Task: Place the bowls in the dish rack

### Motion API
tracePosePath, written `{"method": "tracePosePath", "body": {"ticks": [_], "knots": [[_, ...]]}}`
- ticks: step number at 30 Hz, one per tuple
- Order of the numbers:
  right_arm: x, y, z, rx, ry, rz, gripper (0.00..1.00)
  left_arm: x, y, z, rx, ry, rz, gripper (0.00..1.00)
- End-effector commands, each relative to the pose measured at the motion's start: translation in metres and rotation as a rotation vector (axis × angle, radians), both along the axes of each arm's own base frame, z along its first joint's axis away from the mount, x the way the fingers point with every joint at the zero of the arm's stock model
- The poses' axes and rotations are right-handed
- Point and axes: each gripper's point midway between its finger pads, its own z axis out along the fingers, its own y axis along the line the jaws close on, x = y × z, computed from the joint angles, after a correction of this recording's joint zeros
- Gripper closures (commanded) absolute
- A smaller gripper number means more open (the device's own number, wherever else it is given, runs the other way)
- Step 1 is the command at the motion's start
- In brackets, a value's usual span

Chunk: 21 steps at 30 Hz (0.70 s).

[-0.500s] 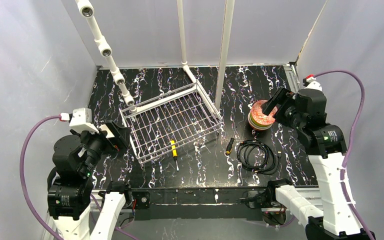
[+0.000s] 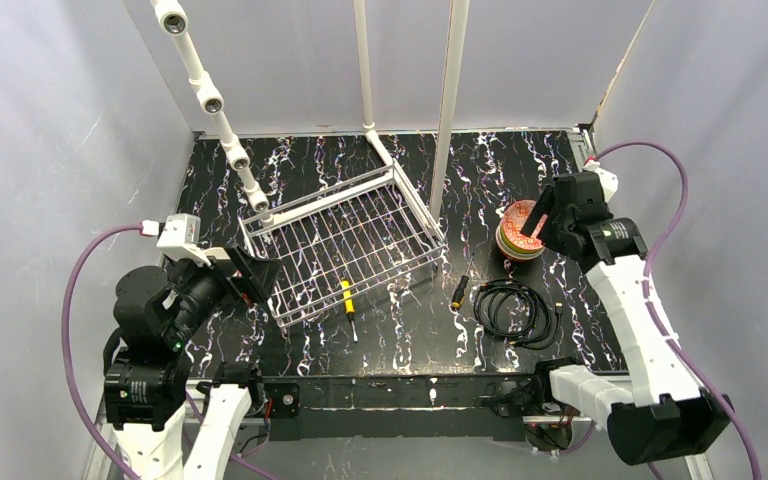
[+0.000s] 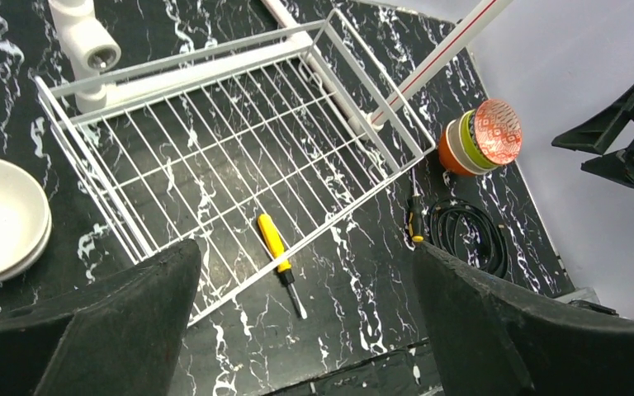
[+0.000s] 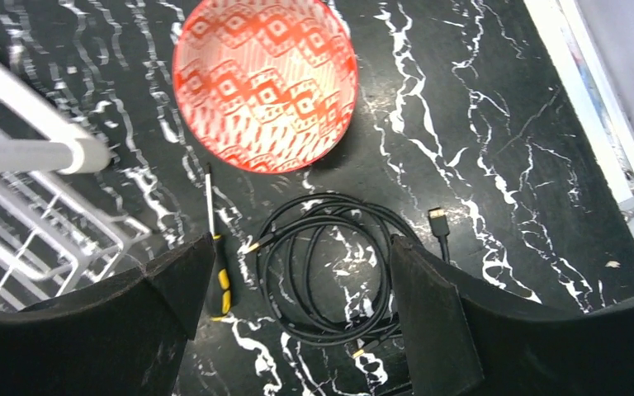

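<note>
A stack of bowls (image 2: pixel 516 236) stands on the dark marbled table right of the dish rack (image 2: pixel 340 240). The top bowl (image 4: pixel 264 78) has a red patterned inside; yellow-green and orange bowls (image 3: pixel 462 144) show beneath it. A white bowl (image 3: pixel 0 216) lies left of the rack (image 3: pixel 215 140) with another rim under it. The white wire rack holds no bowls. My right gripper (image 2: pixel 542 214) hangs open above the stack's right edge; in its wrist view the right gripper (image 4: pixel 301 247) is over a cable. Open and holding nothing, my left gripper (image 3: pixel 304 256) hovers by the rack's near left corner.
A yellow-handled screwdriver (image 2: pixel 347 300) lies across the rack's near edge. A small black-and-yellow screwdriver (image 2: pixel 458 291) and a coiled black cable (image 2: pixel 516 308) lie in front of the bowl stack. White pipes (image 2: pixel 450 100) rise behind the rack.
The right arm has moved lower, with the gripper staying over the bowl stack. The left gripper has shifted right, closer to the rack.
</note>
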Motion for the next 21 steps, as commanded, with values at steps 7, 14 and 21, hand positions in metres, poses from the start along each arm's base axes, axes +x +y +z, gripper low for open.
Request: {"method": "tracePosePath", "body": {"ticks": [7,14,21], "knots": [[0.067,-0.032,-0.062,-0.108,0.039,-0.102,0.21,-0.007,-0.027,-0.020,-0.121,0.154,-0.121,0.02],[0.090,-0.051,-0.090,-0.130,0.084,-0.124,0.30,-0.023,-0.035,-0.022,-0.121,0.148,-0.187,0.02],[0.097,-0.060,-0.111,-0.163,0.135,-0.115,0.46,-0.018,-0.026,-0.032,-0.143,0.183,-0.104,0.02]]}}
